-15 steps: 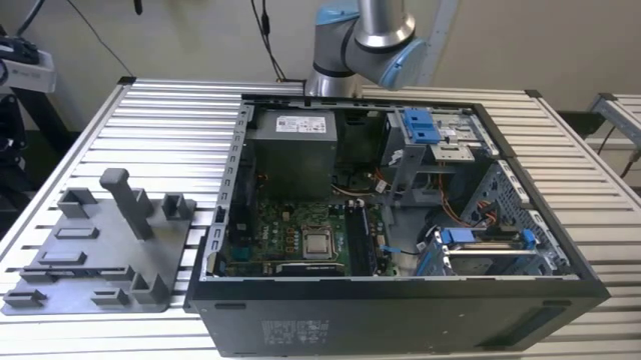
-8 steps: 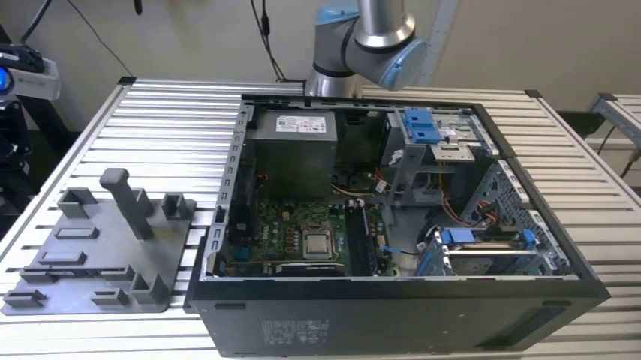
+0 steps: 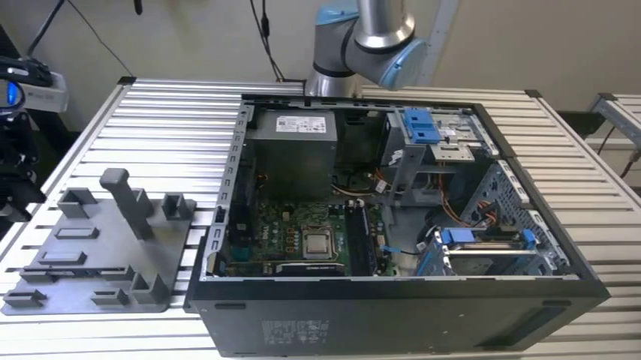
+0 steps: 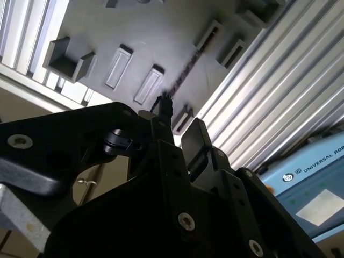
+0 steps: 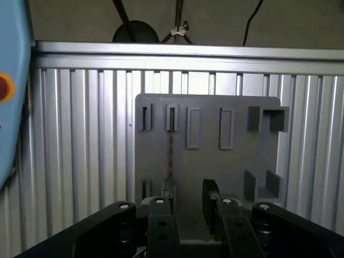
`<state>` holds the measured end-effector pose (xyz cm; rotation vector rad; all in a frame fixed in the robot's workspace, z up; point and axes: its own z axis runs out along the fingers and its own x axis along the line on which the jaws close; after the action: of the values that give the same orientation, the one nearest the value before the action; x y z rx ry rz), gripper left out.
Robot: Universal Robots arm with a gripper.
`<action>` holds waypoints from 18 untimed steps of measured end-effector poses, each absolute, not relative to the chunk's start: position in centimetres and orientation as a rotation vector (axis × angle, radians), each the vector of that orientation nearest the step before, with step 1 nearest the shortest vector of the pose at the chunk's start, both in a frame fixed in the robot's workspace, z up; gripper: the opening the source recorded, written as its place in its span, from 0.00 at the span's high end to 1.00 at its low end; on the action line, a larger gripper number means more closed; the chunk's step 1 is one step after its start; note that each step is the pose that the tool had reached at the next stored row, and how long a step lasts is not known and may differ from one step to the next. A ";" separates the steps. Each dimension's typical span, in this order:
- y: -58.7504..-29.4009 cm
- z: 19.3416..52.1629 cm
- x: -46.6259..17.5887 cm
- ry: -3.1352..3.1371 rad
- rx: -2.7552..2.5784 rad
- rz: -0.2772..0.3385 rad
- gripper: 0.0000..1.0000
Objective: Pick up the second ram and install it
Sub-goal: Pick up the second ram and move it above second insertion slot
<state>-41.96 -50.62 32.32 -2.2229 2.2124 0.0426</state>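
Matte grey plastic tray (image 5: 236,172) sits on the ribbed aluminium table (image 5: 80,134). The ram (image 5: 171,150) stands edge-on in the tray's slots, a thin dark strip with bare tray on both flanks. The gripper (image 5: 189,189) hangs over the tray, fingers (image 5: 210,193) apart, clamping nothing (one tip lines up with the ram's end, contact unclear).

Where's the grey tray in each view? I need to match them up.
Exterior view: grey tray at that view's left, on the slatted table beside the computer case.
First wrist view: grey tray beyond the pincer, the ram standing edge-on on it.
Second wrist view: grey tray beyond the pincer, seen slantwise.
Shared landmark: the slatted table's aluminium ribs.
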 end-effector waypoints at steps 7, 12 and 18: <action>-50.6 31.2 -42.0 2.211 -2.223 0.040 0.64; -50.6 30.4 -42.0 2.210 -2.223 0.040 0.64; -50.8 29.4 -42.0 2.210 -2.223 0.040 0.64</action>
<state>-41.96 -50.78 29.37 -2.2230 2.2099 0.0397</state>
